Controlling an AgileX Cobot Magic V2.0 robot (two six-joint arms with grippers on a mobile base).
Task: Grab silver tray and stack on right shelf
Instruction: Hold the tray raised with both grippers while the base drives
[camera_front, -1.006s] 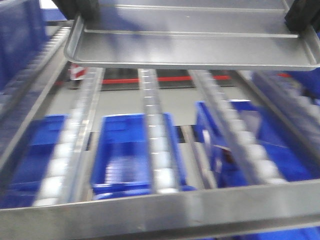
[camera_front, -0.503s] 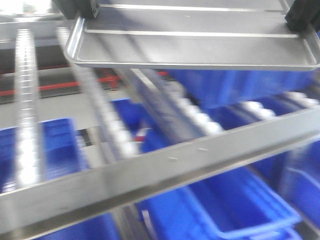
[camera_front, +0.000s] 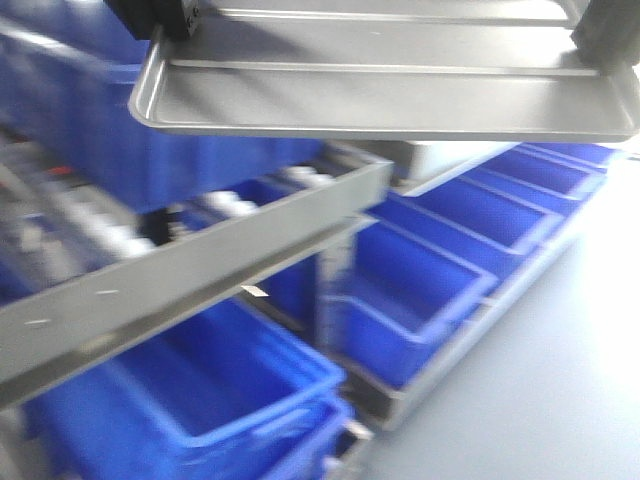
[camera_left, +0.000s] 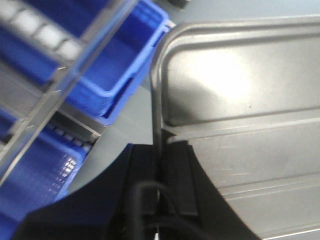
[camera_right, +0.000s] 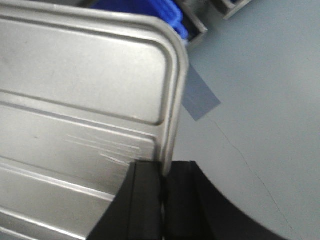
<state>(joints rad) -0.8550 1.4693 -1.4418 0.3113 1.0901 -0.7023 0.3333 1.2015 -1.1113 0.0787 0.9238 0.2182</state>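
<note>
TRAY IN TRANSIT: Held aloft between two arms, the silver tray (camera_front: 380, 95) hangs roughly level above the aisle, with the left end effector (camera_left: 161, 162) clamped on the raised rim of one short side and the right end effector (camera_right: 163, 172) clamped on the rim opposite. The tray touches nothing else. Below it and to the left in the front view runs a shelf (camera_front: 200, 265) being turned away from, its broad steel front bar slanting across the frame. White rollers (camera_left: 50, 36) sit behind the bar, blue bins (camera_front: 430, 265) fill the tiers beneath, and grey floor (camera_front: 570, 350) lies off to the right. The grab looks done and the carry is in hand, but the tray is not yet on the right shelf. The next move appears to call for carrying the tray away from these rollers and bins, out over the open floor, with both grips kept closed.
</note>
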